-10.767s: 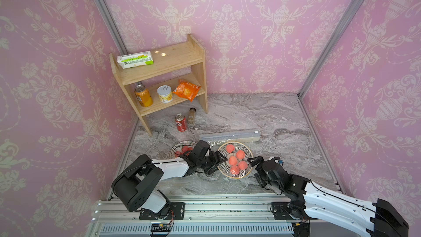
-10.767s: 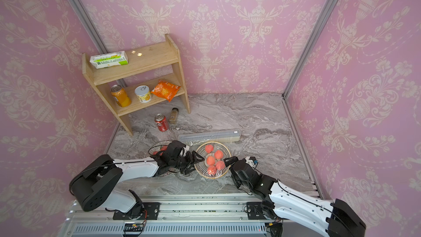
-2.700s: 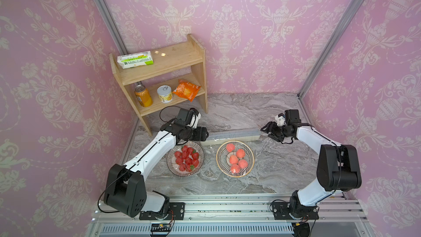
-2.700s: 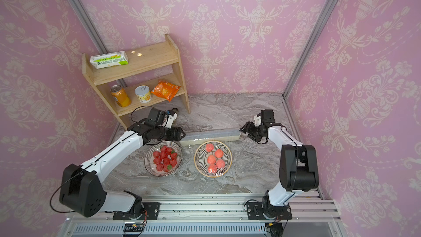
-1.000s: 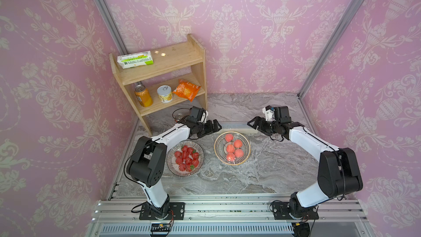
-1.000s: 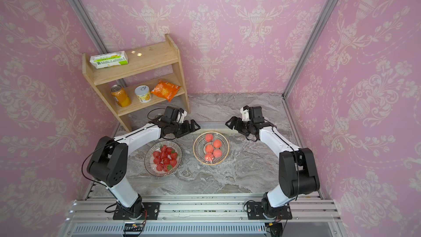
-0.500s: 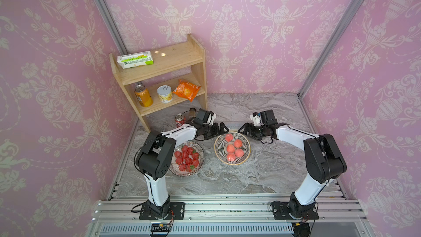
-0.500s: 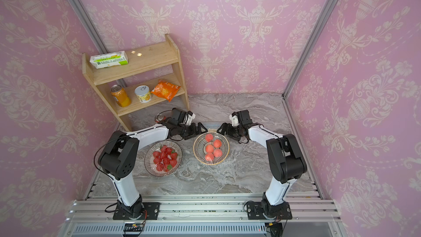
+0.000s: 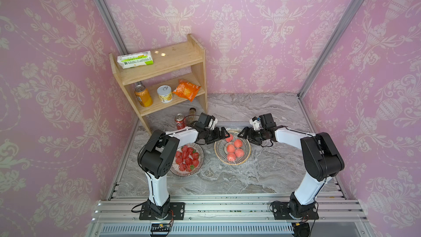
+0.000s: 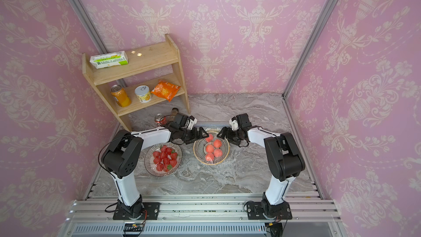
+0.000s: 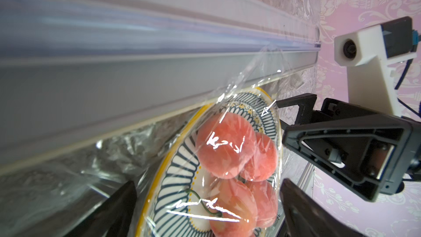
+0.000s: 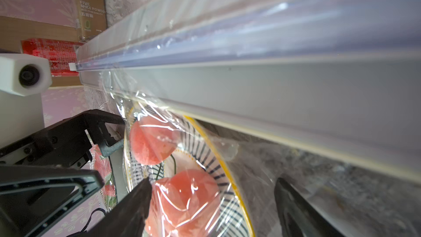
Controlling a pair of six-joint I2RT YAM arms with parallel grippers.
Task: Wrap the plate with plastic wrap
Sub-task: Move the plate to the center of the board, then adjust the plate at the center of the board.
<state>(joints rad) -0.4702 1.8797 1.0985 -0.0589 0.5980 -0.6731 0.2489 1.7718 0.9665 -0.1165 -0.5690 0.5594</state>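
Your left gripper (image 9: 224, 133) and right gripper (image 9: 242, 134) — both spread wide, gripping nothing — flank the plate (image 9: 219, 153), draped in plastic wrap (image 11: 230, 101).

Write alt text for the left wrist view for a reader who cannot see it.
Clear plastic wrap lies draped over a striped, yellow-rimmed plate of peaches, beside a long pale grey dispenser box. The open left hand frames the plate close up, and the open right hand faces it from the opposite side.
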